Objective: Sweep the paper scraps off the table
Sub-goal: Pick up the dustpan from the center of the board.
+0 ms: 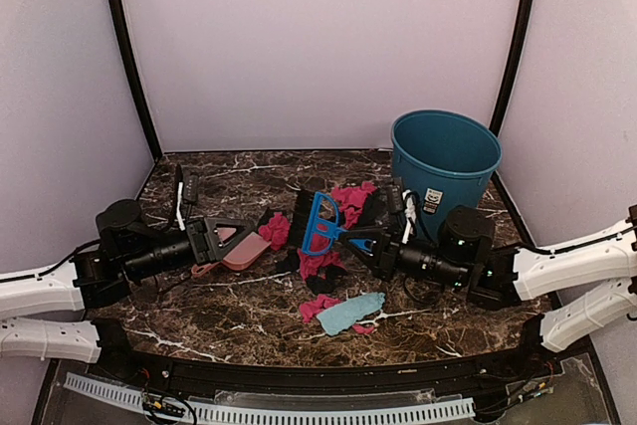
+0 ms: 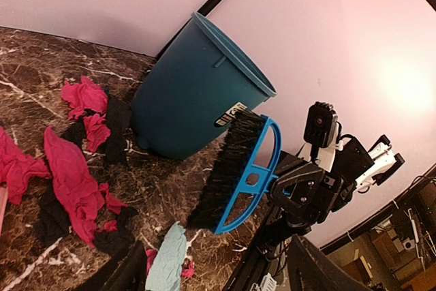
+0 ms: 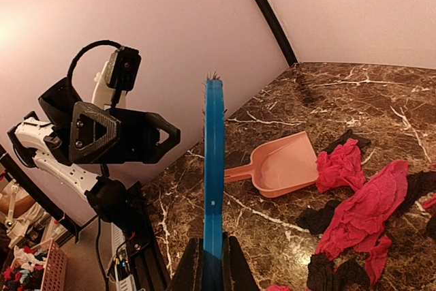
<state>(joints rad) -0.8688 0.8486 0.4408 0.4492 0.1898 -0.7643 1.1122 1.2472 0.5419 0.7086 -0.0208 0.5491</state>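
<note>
Magenta and black paper scraps (image 1: 348,202) lie in loose heaps on the table (image 1: 239,311), with one light blue scrap (image 1: 350,313) nearer the front. My right gripper (image 1: 360,238) is shut on a small blue hand brush (image 1: 322,225), held on edge above the scraps. In the right wrist view the brush (image 3: 213,168) rises straight up from the gripper (image 3: 212,264). A pale pink dustpan (image 1: 247,251) lies flat left of the scraps. My left gripper (image 1: 234,238) hovers above the table, open and empty. The left wrist view shows one of its fingers (image 2: 122,270), wide apart from the other, and the brush (image 2: 238,175) beyond.
A teal waste bin (image 1: 445,156) stands upright at the back right, close behind the right arm. Pale walls enclose the table on three sides.
</note>
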